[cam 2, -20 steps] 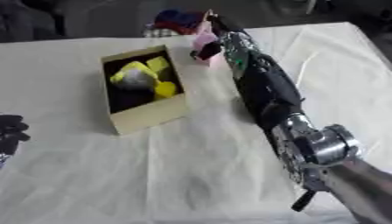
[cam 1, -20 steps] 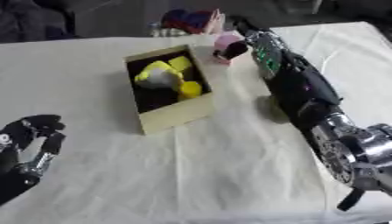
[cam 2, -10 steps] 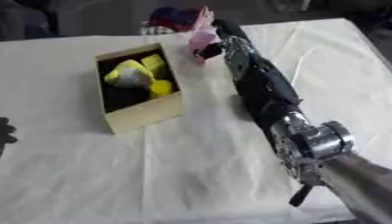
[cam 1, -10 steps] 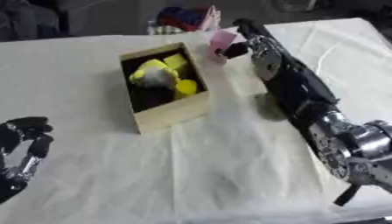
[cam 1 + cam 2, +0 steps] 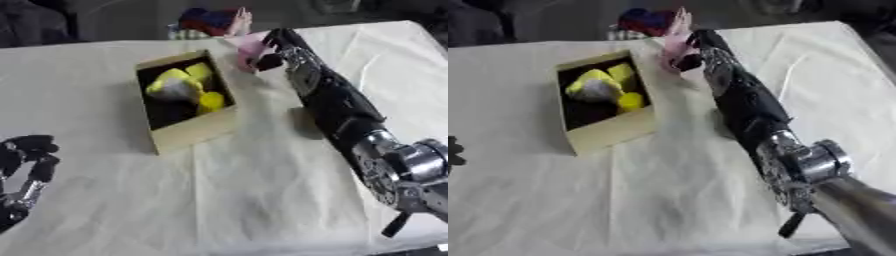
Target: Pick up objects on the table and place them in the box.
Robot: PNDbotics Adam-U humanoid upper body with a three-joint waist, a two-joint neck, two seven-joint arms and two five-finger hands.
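Now the right robot hand (image 5: 273, 49) is curling its fingers round a pink object (image 5: 251, 46) just beyond the cardboard box (image 5: 194, 131) on the worktop (image 5: 262, 190); the left robot hand (image 5: 26, 165) is idling, curled empty. The object is clear of the box's rim, with the yellow toys (image 5: 184, 87) still inside

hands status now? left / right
Left hand: idle at the lower left, fingers curled, holding nothing.
Right hand: reached out beside the box, fingers closed on a pink object.
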